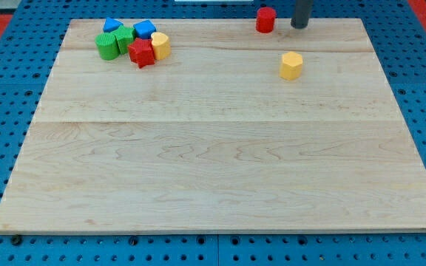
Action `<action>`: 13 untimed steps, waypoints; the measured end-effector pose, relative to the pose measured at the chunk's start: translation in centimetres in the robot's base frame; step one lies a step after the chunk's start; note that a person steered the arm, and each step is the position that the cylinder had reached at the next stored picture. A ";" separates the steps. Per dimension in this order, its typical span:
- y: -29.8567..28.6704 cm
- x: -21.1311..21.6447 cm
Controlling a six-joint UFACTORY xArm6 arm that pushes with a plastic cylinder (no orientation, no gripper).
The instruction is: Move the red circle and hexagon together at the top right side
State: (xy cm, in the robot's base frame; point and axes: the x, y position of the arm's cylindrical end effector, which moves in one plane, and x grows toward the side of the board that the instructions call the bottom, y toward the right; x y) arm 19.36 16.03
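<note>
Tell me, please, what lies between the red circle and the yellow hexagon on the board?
Nothing: in the camera view, only bare wood separates the red circle from the yellow hexagon. My tip stands to the circle's right, outside that stretch.

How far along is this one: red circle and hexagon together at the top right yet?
Done: red circle sits at the top edge, right of centre. In hand: my tip stands just right of it. Left: yellow hexagon lies apart, lower right; the gap remains.

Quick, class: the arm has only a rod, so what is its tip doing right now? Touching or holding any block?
My tip: holds nothing, at the board's top edge, just right of the red circle, a small gap between; the yellow hexagon lies below.
</note>
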 end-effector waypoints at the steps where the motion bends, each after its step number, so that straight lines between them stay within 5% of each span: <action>1: -0.2 -0.2; 4: -12.2 7.4; 5: -16.0 0.1; 6: -15.7 -0.1; 7: -9.6 0.7; 8: -9.0 5.9; 9: -0.8 5.8; 10: 0.6 0.2; 12: -5.1 -0.1; 13: -7.0 3.3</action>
State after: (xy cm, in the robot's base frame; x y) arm 22.65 8.99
